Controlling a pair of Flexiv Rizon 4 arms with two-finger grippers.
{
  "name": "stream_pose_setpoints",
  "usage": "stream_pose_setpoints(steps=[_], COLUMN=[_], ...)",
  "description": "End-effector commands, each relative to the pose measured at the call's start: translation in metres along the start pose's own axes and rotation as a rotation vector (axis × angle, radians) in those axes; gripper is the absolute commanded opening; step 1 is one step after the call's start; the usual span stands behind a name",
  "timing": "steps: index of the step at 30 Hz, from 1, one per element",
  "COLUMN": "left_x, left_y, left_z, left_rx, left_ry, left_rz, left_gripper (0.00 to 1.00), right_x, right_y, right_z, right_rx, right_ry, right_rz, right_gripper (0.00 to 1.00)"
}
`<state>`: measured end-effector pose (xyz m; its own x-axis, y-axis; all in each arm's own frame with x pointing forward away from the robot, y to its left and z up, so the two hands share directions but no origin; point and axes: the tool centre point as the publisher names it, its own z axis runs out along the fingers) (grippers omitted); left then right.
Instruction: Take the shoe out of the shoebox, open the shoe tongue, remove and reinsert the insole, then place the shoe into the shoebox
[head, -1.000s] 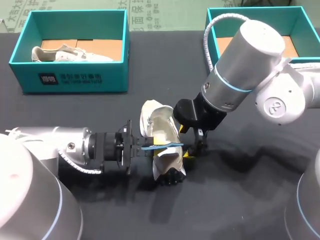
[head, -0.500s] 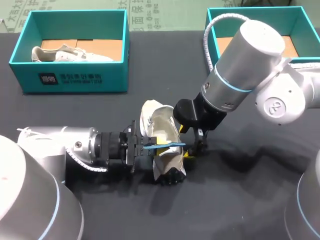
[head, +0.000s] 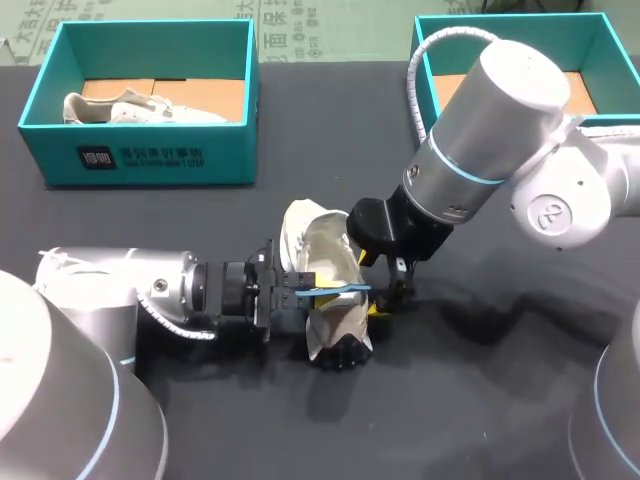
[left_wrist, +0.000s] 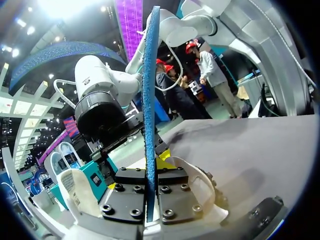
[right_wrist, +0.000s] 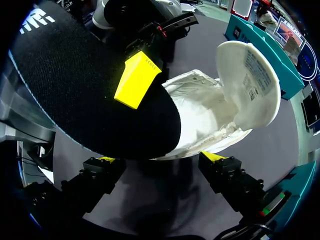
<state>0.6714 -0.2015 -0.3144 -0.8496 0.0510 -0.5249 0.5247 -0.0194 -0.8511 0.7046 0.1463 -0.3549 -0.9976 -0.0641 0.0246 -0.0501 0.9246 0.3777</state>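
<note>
You have two arms over the black table (head: 480, 400), and two teal boxes stand at its far edge: the left shoebox (head: 140, 160) and the right shoebox (head: 585, 45). There are two white shoes. The boxed shoe (head: 130, 108) lies in the left shoebox, and the loose shoe (head: 325, 255) sits mid-table between both grippers. Your left gripper (left_wrist: 148, 195) pinches the one insole (left_wrist: 149, 100) edge-on over the loose shoe. You cannot tell whether your right gripper (right_wrist: 159, 159) grips that shoe.

Heel of shoe visible beneath insole (right_wrist: 75, 100)
</note>
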Motion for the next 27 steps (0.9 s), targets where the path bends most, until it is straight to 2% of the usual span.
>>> stream_pose_setpoints(steps=[1, 16, 21, 27], left_x=[0.002, 0.003, 0.002, 0.003], left_y=[-0.001, 0.022, 0.027, 0.027], left_z=[-0.003, -0.014, -0.013, -0.013], left_rx=[-0.014, -0.082, -0.161, -0.15], left_ry=[-0.001, -0.012, -0.011, -0.018], left_rz=[-0.003, -0.018, 0.018, -0.002], left_gripper=[0.0, 0.0, 0.0, 0.0], right_x=[0.001, 0.001, 0.001, 0.001], right_y=[0.0, 0.0, 0.0, 0.0], right_z=[0.001, 0.001, 0.001, 0.001], right_rx=[0.002, 0.002, 0.002, 0.002], right_ry=[-0.002, -0.002, -0.002, -0.002], right_rz=[0.001, 0.001, 0.001, 0.001], right_gripper=[1.0, 1.0, 1.0, 1.0])
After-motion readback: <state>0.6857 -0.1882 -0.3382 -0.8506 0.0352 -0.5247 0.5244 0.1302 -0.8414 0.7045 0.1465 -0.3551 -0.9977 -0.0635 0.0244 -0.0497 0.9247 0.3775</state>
